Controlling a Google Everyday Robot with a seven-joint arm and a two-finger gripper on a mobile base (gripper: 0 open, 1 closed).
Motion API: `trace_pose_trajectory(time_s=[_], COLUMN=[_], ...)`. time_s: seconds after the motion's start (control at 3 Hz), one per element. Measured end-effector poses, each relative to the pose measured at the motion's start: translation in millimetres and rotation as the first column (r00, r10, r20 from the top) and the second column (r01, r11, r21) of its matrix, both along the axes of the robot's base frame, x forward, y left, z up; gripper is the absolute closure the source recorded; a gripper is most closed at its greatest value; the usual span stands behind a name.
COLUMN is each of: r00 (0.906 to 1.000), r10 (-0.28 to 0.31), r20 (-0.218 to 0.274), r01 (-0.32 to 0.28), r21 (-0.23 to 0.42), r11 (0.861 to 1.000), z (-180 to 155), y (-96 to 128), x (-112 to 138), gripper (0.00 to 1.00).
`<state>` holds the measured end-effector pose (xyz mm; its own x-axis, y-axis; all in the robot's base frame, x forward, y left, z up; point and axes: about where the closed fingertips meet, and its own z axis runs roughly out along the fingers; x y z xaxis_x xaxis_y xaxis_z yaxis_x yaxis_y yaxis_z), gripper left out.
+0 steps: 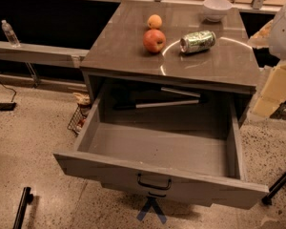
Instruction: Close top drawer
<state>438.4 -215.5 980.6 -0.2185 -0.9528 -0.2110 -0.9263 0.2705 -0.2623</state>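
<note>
The top drawer (109,168) of the grey cabinet (124,56) is pulled far out toward me. Two thin black-and-silver things lie at the back inside it and its front panel carries a small black handle (154,182). My gripper (271,87) shows as tan parts below the white arm at the right edge. It is beside the cabinet's right side, higher than the cabinet top, above and behind the drawer's right front corner. It touches nothing that I can see.
On the cabinet top lie a red apple (154,40), an orange (154,21), a green can on its side (198,41) and a white bowl (216,8). A wire basket (78,118) sits left of the cabinet. A black stand leg (279,185) is at the right.
</note>
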Motion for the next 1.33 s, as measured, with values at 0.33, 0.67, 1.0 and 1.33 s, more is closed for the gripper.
trace_pose_trajectory(time_s=[0.33, 0.67, 1.0, 1.33], r00=[0.9995, 0.9984, 0.9977, 0.9896], r10=[0.025, 0.048, 0.068, 0.144], r20=[0.019, 0.031, 0.007, 0.001], r01=[-0.026, -0.052, -0.067, -0.137], r21=[0.036, 0.140, 0.239, 0.318], r11=[0.999, 0.989, 0.969, 0.938], z=[-11, -54, -113, -162], y=[-1, -15, -29, -31], x=[-16, -56, -95, -110], gripper=[0.34, 0.57, 0.81, 1.00])
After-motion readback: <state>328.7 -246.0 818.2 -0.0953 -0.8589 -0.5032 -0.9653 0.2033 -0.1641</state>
